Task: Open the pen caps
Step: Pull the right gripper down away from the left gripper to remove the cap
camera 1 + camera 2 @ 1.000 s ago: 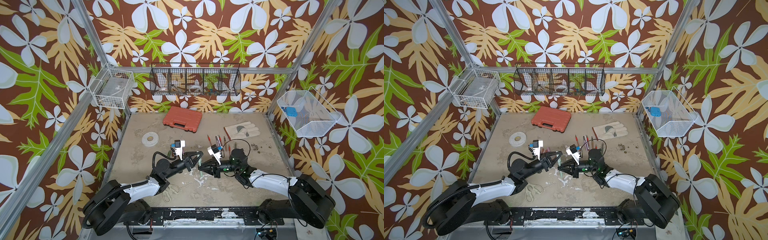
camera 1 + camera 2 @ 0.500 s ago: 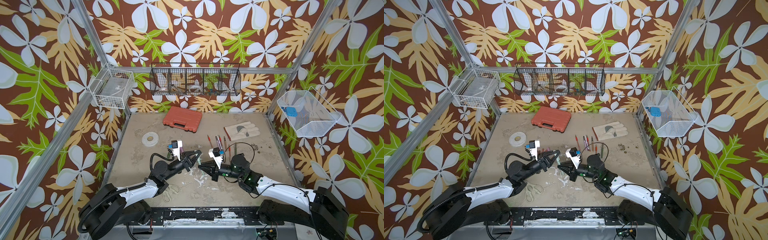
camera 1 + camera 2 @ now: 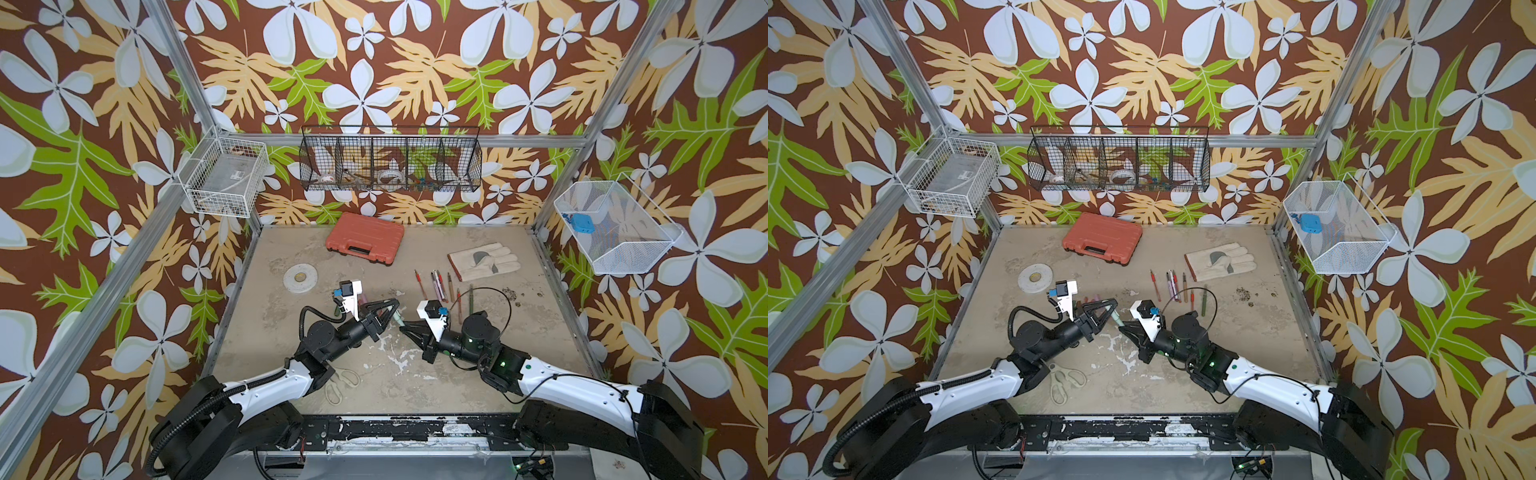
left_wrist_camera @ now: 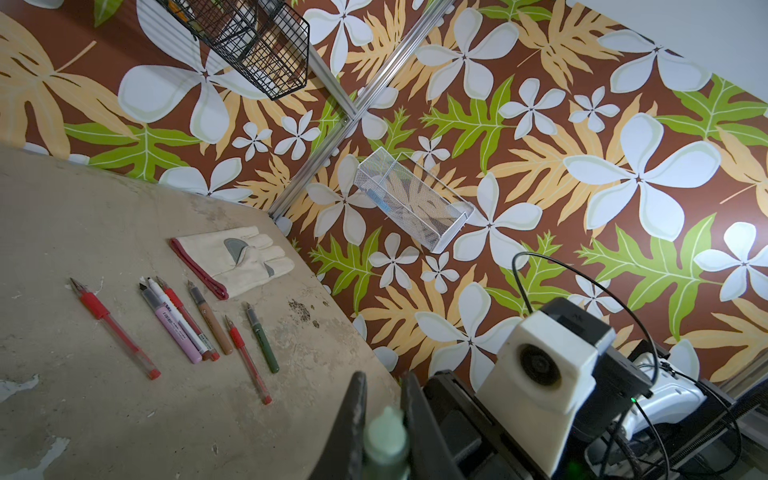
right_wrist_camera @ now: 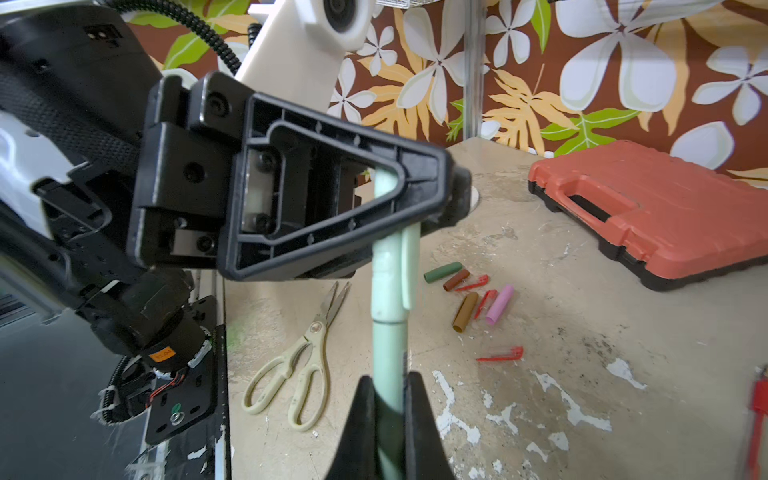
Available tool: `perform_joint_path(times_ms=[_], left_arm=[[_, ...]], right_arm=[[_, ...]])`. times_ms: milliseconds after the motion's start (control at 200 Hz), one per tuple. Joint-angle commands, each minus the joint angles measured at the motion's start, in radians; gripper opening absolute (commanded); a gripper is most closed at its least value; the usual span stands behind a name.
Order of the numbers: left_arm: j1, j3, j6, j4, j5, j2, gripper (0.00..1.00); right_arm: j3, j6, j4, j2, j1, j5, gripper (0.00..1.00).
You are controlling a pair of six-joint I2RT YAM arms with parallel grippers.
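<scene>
The left gripper [image 3: 396,308] clamps the pale green cap [image 5: 386,282], the right gripper [image 3: 403,328] its pen [image 5: 388,353]; the cap's top hides behind the left gripper. Stained tabletop [image 3: 540,332], flowered walls [image 3: 374,62].

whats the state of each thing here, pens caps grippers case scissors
pale green plastic pen: cap on, held by both grippers
left gripper: shut on its pale green cap
right gripper: shut on its barrel
orange plastic tool case: closed
cream-handled scissors: slightly open
row of slim pens: uncapped
</scene>
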State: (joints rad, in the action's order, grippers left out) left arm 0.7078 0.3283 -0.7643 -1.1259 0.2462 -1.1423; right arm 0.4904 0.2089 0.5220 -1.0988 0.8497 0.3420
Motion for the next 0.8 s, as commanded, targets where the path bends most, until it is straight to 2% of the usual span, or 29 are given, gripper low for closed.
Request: perform_joint_path(times_ms=[0, 195, 240, 305, 375, 495, 586, 691, 736, 796], left_arm=[[-0.009, 0.011, 0.024, -0.042, 0.052, 0.015, 0.00], [-0.045, 0.008, 0.034, -0.043, 0.098, 0.046, 0.00], [-0.047, 0.006, 0.035, -0.043, 0.098, 0.051, 0.00], [-0.049, 0.004, 0.033, -0.043, 0.097, 0.052, 0.00], [-0.053, 0.005, 0.029, -0.038, 0.091, 0.054, 0.00], [-0.054, 0.001, 0.024, -0.014, 0.070, 0.076, 0.00], [-0.055, -0.001, 0.037, 0.011, 0.050, 0.103, 0.00], [-0.056, 0.002, 0.050, 0.040, 0.036, 0.122, 0.00], [-0.058, 0.004, 0.052, 0.042, 0.037, 0.123, 0.00], [-0.060, 0.008, 0.048, 0.042, 0.044, 0.118, 0.00]], right_arm=[[-0.006, 0.048, 0.059, -0.022, -0.035, 0.208, 0.00], [0.008, 0.089, 0.113, -0.110, -0.059, 0.424, 0.00], [0.005, 0.101, 0.129, -0.124, -0.067, 0.440, 0.00], [0.009, 0.093, 0.112, -0.124, -0.065, 0.397, 0.00], [0.026, 0.041, 0.033, -0.097, -0.031, 0.256, 0.00], [0.071, -0.091, -0.115, -0.069, 0.144, -0.223, 0.00], [0.086, -0.120, -0.149, -0.078, 0.214, -0.429, 0.00], [0.091, -0.140, -0.157, -0.072, 0.259, -0.586, 0.00], [0.089, -0.140, -0.156, -0.069, 0.261, -0.580, 0.00], [0.079, -0.147, -0.132, -0.061, 0.261, -0.513, 0.00]])
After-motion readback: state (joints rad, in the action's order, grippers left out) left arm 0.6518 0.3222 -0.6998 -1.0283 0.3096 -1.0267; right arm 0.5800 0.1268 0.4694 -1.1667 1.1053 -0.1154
